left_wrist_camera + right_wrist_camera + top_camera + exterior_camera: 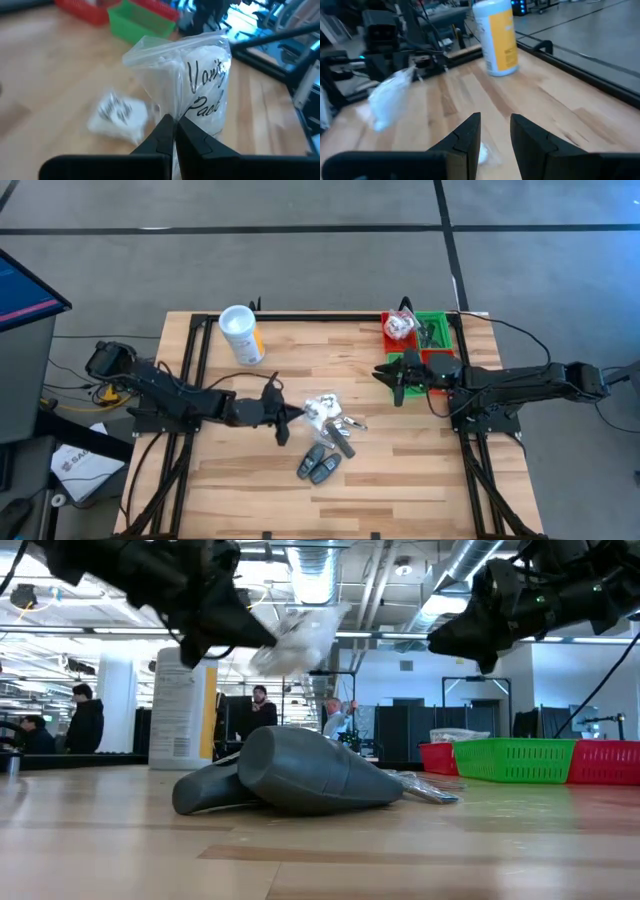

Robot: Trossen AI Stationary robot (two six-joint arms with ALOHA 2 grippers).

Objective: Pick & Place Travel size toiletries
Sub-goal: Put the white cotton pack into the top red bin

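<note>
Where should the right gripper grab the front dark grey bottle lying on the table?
Grip the dark grey bottle across its narrower tapered end, coming straight down from above: it lies on its side on the table, wide end fat. Right gripper is open, empty.

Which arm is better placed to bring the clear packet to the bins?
Left. The left gripper already holds the clear packet above the table, jaws shut on it. The right gripper hangs open and empty beside the bins.

Two matte-black jointed arms w/ tapered black fingers (pixel 167 132), thin black cables trailing.
</note>
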